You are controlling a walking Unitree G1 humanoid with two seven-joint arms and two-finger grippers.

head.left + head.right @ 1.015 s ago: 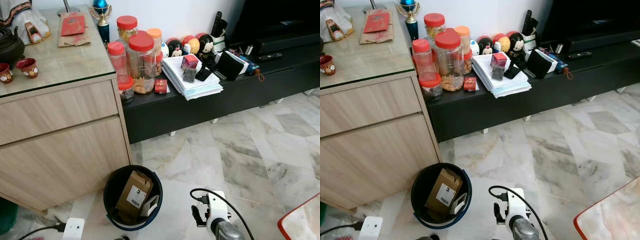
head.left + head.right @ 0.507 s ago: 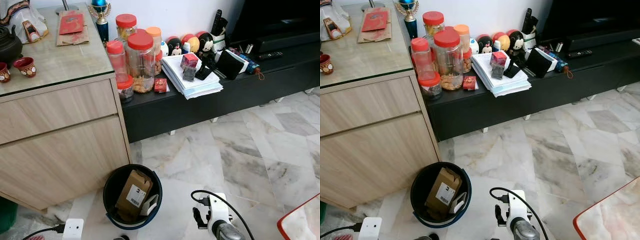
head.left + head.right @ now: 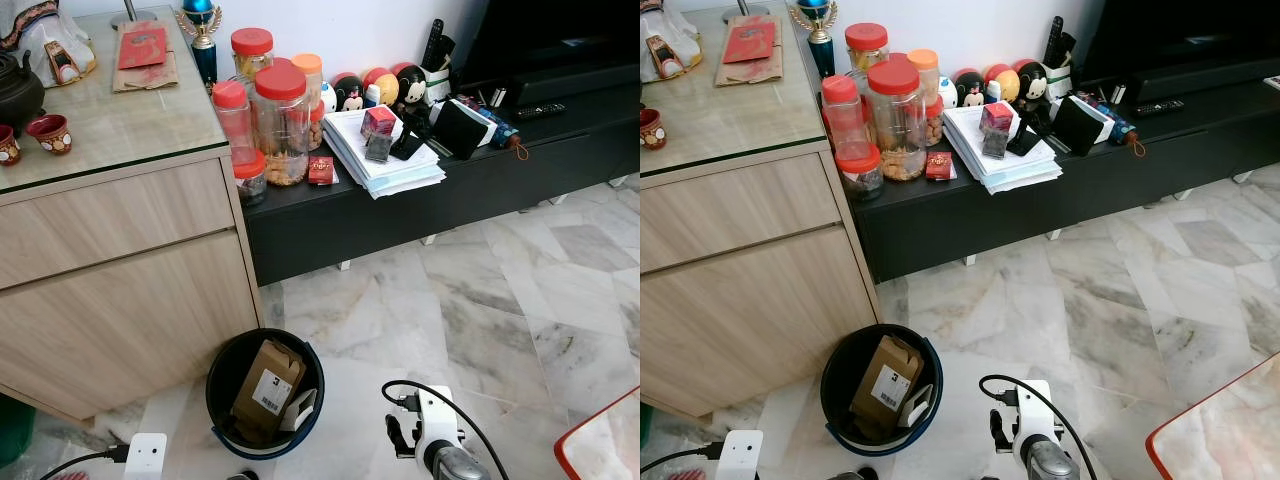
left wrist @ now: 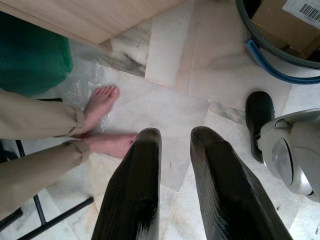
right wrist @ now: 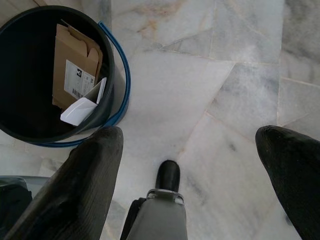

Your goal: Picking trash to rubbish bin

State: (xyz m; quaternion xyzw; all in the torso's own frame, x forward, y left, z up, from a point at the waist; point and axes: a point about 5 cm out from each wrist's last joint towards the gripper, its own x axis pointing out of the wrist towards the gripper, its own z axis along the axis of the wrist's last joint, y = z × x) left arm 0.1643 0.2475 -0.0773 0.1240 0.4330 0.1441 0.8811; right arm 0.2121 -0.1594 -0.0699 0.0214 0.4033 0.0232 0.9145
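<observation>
A black rubbish bin (image 3: 222, 372) with a blue rim stands on the marble floor beside the wooden cabinet. Inside it lie a brown cardboard box (image 3: 265, 390) with a barcode label and a white scrap of paper (image 5: 79, 110). My right gripper (image 5: 190, 132) hangs open over the floor just right of the bin, with nothing between its fingers (image 5: 95, 165). My right arm (image 3: 432, 440) shows at the bottom of the eye view. My left gripper (image 4: 175, 137) hangs low on the bin's left, shut and holding nothing.
A person's bare feet (image 4: 102, 100) and beige trouser legs are near my left gripper, beside a green object (image 4: 30, 55). The cabinet (image 3: 120, 260) and a black low bench (image 3: 400, 205) with jars and papers stand behind. A red-edged table corner (image 3: 600, 445) is at the right.
The camera has shifted very slightly. The arms, the bin and what lies in it look the same.
</observation>
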